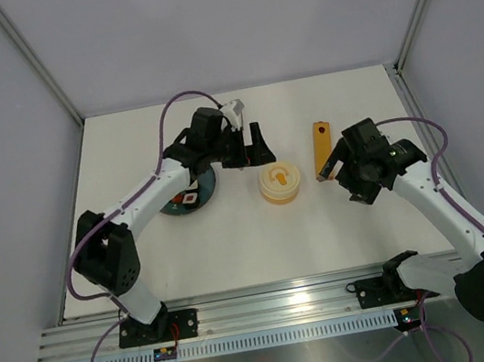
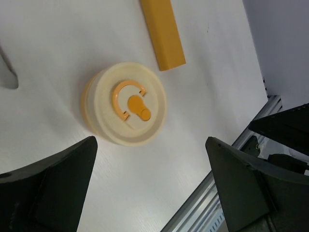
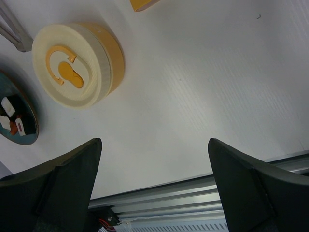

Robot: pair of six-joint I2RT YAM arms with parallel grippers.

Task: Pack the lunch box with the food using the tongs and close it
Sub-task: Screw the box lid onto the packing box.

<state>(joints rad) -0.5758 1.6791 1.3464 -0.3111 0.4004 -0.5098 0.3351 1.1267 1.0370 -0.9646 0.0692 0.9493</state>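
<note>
The lunch box (image 1: 280,184) stands mid-table, a cream-yellow round tub with its lid on; the lid carries an orange ring mark (image 2: 130,100). It also shows in the right wrist view (image 3: 72,65). My left gripper (image 1: 253,149) (image 2: 150,140) hangs open just left of and behind it, holding nothing. My right gripper (image 1: 337,163) (image 3: 154,141) is open to its right, also holding nothing. A silvery end of the tongs (image 2: 8,72) (image 3: 12,30) lies on the table beside the box. Small pale pieces of food (image 3: 12,118) (image 1: 191,196) sit on a dark plate.
The dark round plate (image 1: 181,205) lies left of the box, partly under my left arm. A long orange block (image 1: 321,147) (image 2: 163,31) lies behind and to the right of the box. An aluminium rail (image 3: 193,193) runs along the near table edge.
</note>
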